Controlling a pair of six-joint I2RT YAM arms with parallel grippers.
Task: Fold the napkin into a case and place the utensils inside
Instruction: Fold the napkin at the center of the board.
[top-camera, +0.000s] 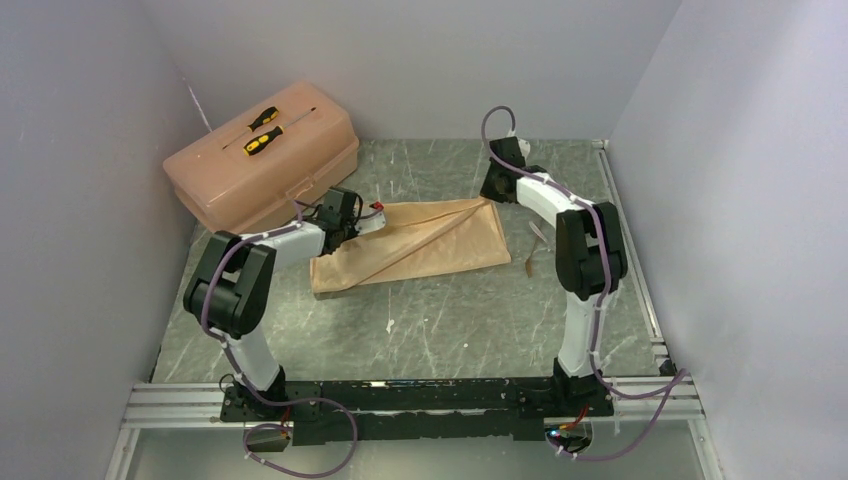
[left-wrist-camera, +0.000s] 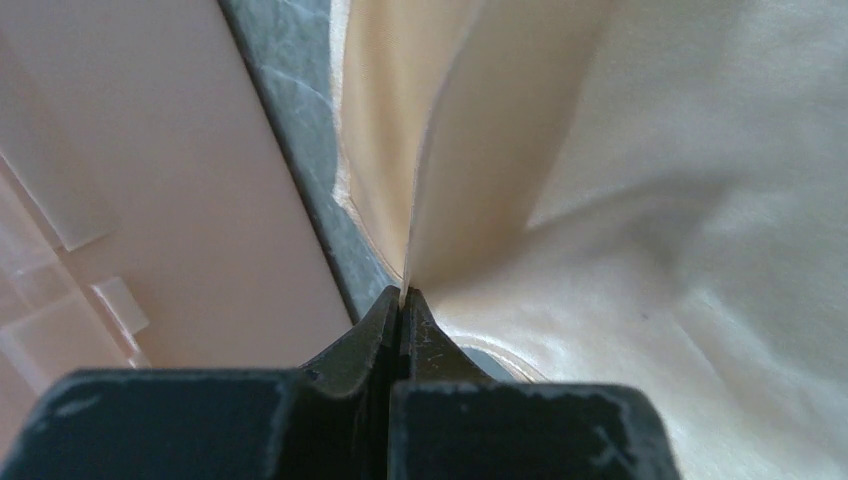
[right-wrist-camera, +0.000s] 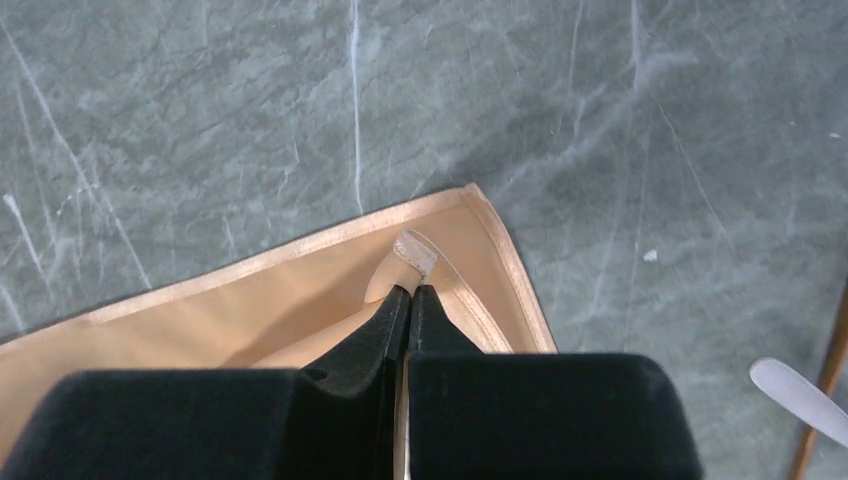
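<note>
Pinching napkin (top-camera: 420, 245): left tool (left-wrist-camera: 402, 298) on fold, right tool (right-wrist-camera: 410, 292) on corner.

Glossy satin napkin (top-camera: 430, 245), smooth pink plastic toolbox (top-camera: 230, 175), scuffed marbled table (top-camera: 450, 320)

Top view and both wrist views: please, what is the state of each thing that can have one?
napkin: folded over, lying on the table, pinched at two places.
left gripper: shut on the napkin, a fold raised.
right gripper: shut on the napkin's corner.
toolbox: lid closed.
screwdrivers: lying on the toolbox lid.
utensils: on the table beside the napkin, not inside.
</note>
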